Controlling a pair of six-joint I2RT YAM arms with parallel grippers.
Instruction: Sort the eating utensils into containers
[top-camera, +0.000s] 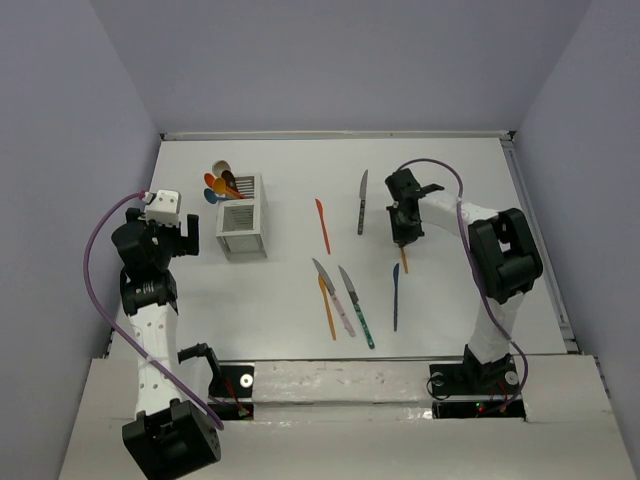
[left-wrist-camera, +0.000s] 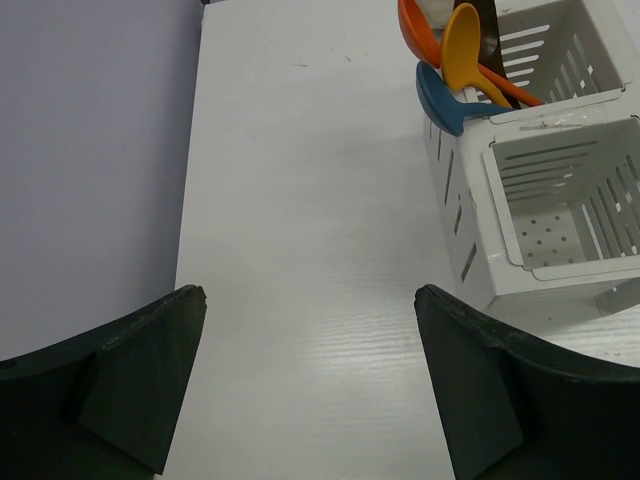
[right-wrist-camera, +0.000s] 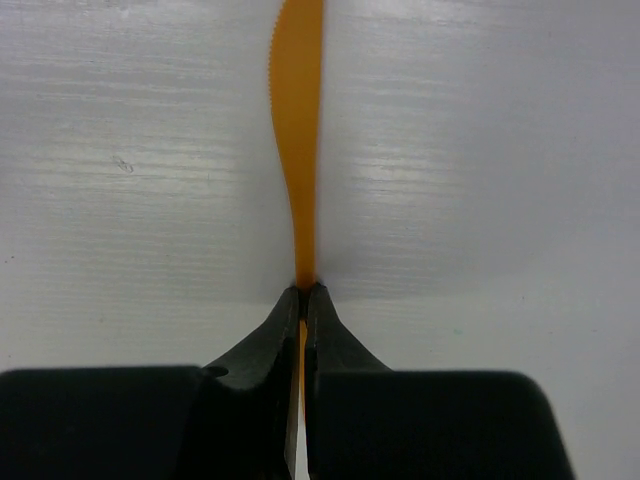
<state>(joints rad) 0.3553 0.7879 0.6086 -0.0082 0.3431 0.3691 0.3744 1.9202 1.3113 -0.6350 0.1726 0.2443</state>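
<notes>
Right pincer (right-wrist-camera: 303, 292) is shut tight on the handle end of a thin orange serrated plastic knife (right-wrist-camera: 298, 150). The blade runs straight out ahead over the white tabletop (right-wrist-camera: 500, 150), can't tell if it touches. In the top view that puts it well right of the white slatted plastic caddy (top-camera: 243, 240). Left pincer (left-wrist-camera: 305, 300) is wide open with nothing in it, just left of the caddy. Caddy contents: the far end holds spoons bowl-up, namely an orange plastic spoon (left-wrist-camera: 413, 30), a yellow-orange plastic spoon (left-wrist-camera: 461, 45), a blue plastic spoon (left-wrist-camera: 440, 100), and a dark brown one (left-wrist-camera: 488, 40) mostly hidden behind them. The nearest compartment shows only its perforated floor. Lying flat right of the caddy: a second orange knife (top-camera: 322, 226), a silver-bladed knife (top-camera: 362, 203), a slim blue utensil (top-camera: 396, 297), and a close group of a third orange knife (top-camera: 327, 309), a pink-handled knife (top-camera: 335, 300) and a teal-handled knife (top-camera: 357, 308).
</notes>
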